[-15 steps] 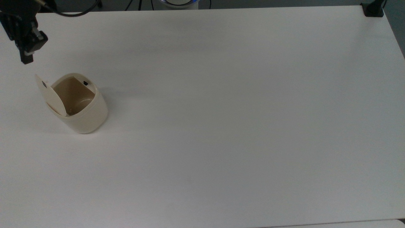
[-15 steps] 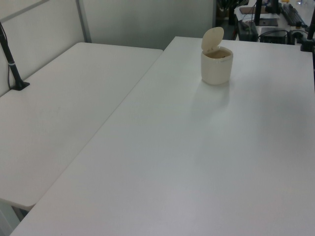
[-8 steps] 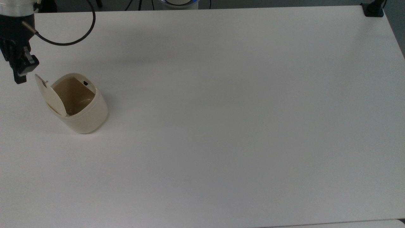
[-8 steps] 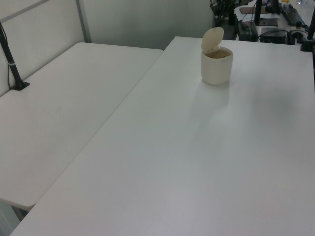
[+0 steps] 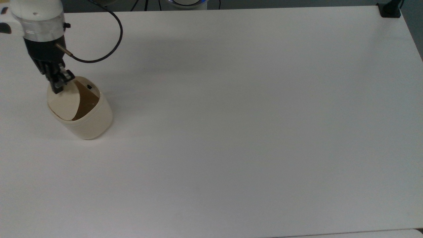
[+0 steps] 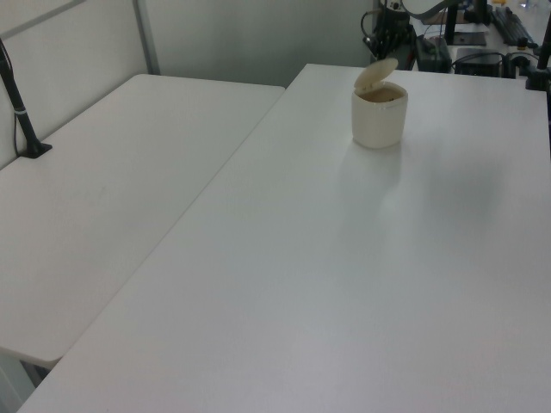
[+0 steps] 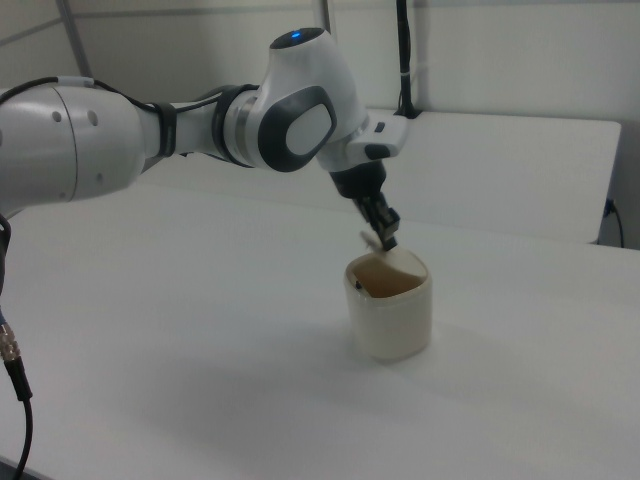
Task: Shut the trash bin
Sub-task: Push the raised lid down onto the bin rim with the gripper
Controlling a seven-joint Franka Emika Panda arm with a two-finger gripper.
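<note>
Half-lowered, flat oval lid over rounded cream plastic trash bin.

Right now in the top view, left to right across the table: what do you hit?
Arm's white wrist → lid → trash bin → long stretch of bare table → black clamp at the far right corner. The gripper overlaps the lid, so it is left unordered.

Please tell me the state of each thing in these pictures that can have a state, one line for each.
trash bin: upright on the table, not yet closed, part of the tan inside shows.
lid: tilted partway down over the opening, hinged side at the top view's left.
claw: at the raised edge of the lid, seemingly touching it.
table: bare white top, the bin stands near one end.
</note>
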